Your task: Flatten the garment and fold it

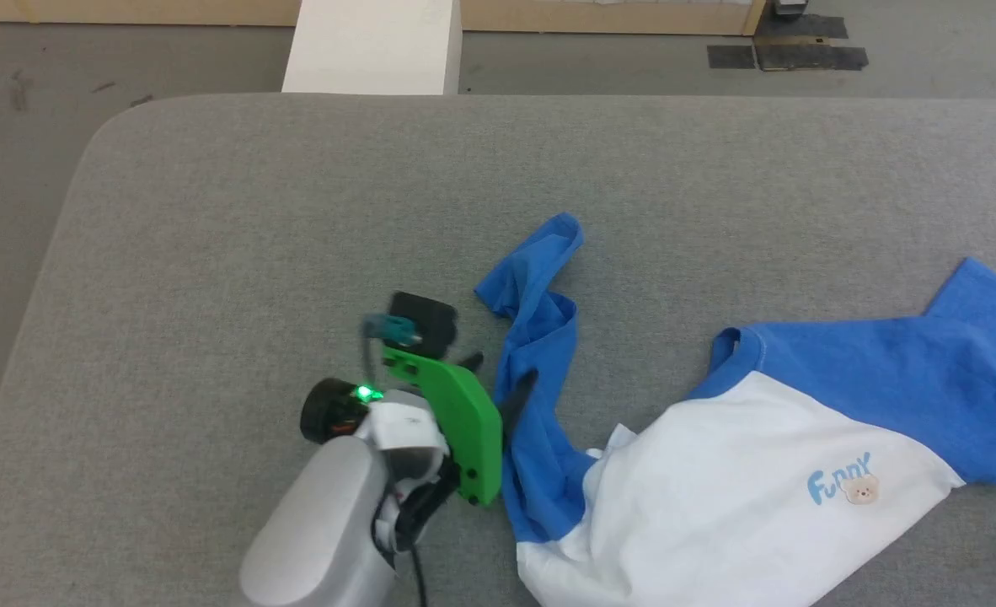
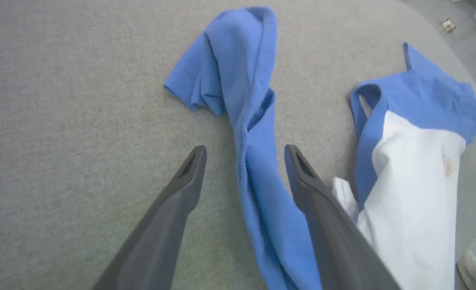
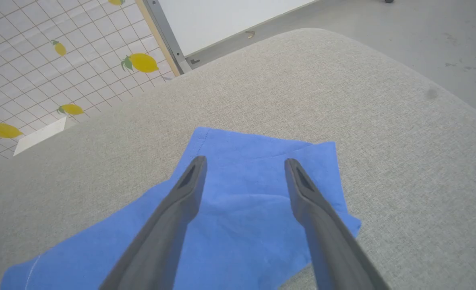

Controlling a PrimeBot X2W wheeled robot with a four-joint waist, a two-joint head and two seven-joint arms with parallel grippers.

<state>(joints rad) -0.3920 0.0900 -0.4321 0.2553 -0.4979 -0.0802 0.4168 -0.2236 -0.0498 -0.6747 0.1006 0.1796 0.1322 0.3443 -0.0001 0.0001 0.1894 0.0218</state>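
Left gripper (image 2: 245,149) jaws apart, straddling twisted sleeve (image 2: 230,60); right gripper (image 3: 244,161) likewise apart. Flattening step, I reckon: next I'd clamp, pull straight.

Light: bright, even, diffuse.
Shadows: faint, soft beneath garment (image 1: 751,472) folds.
Blur: left gripper (image 1: 504,367) housing smeared, head view.
Distortion: bench (image 3: 383,121) corner bows in wrist views.

A: First entry?
B: Table (image 1: 296,211): grey woven cover, rounded corner.
A: Around it?
B: Floor (image 1: 9,169): grey, scuffed. White block (image 1: 372,46): just beyond the table's far edge. Wooden strip (image 1: 599,17): along the base of the far wall. Dark mats (image 1: 810,55): on the floor, far right.
A: Right wrist view?
B: Sheet (image 3: 40,60): white grid, yellow lemons. Metal post (image 3: 165,36): at the sheet's edge. White panel (image 3: 222,20): on the post's other side.
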